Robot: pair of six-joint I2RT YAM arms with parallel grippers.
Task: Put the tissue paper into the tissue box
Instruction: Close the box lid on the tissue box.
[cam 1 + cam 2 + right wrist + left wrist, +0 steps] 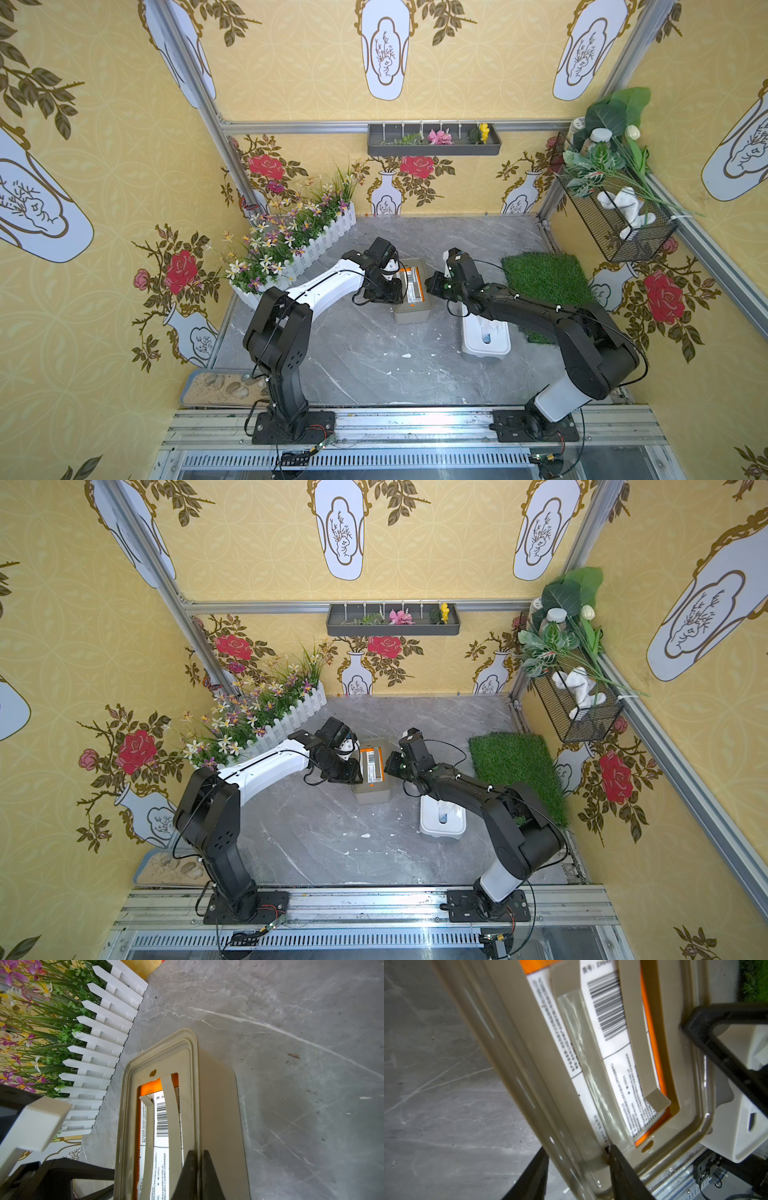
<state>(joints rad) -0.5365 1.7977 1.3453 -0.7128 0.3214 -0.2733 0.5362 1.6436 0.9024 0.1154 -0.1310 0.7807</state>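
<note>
The tissue pack (412, 284) already lay inside the tissue box (411, 315) at the middle of the tabletop (353, 365), under two strips (629, 1043). The right end effector (198, 1154) pinched the box wall, jaws narrow. The left end effector (578, 1147) straddled the rim, but I could not tell whether it gripped. The white thing was a separate box, which lay right of the middle

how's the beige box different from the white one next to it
The beige box is pinched at its rim by the right pincer; the white box lies ungripped. The beige box shows an orange pack through a wide opening; the white box has a narrow slot. Both sit on the marble table.
</note>
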